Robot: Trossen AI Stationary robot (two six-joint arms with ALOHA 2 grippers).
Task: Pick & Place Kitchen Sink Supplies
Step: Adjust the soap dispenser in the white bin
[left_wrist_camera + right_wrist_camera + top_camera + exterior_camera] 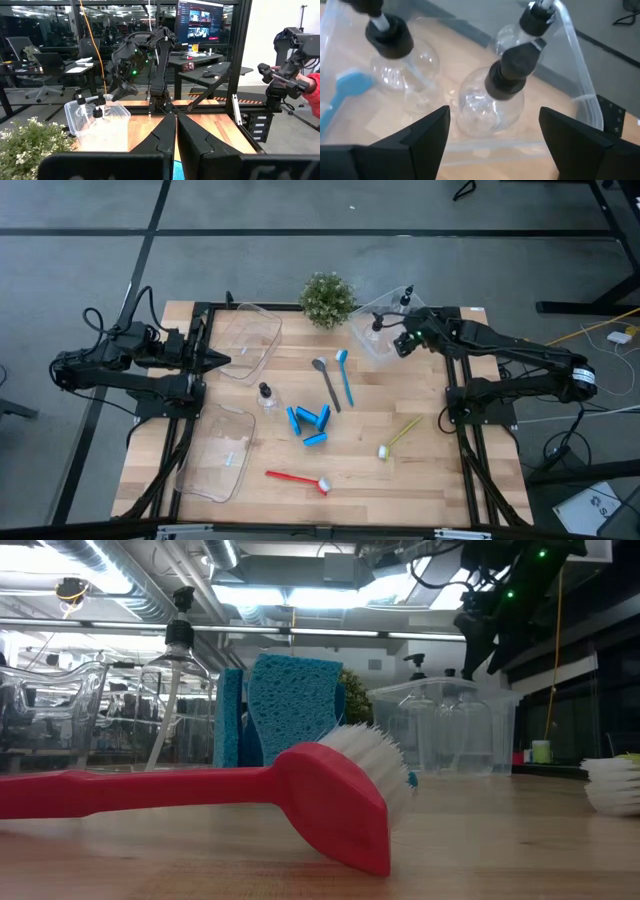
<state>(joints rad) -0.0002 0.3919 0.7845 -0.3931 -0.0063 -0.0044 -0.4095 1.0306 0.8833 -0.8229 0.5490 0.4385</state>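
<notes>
Three clear black-capped bottles (490, 100) (395, 55) stand upright inside a clear bin (375, 340) at the far right. My right gripper (495, 145) hangs open just above them, slanting down, with one bottle below the gap between its fingers. A fourth bottle (265, 396) stands on the table. Blue sponge pieces (310, 425) lie mid-table, with a grey brush (326, 383) and a blue brush (346, 377) flat on the table beyond them. A yellow-green brush (398, 437) and a red brush (298, 478) lie nearer the front. My left gripper (218, 361) waits shut at the left.
A small potted plant (327, 298) stands at the far edge beside the bin. Two more clear bins sit on the left, one far (247, 340) and one near (220, 452). Bare wood shows at the near right (420, 480).
</notes>
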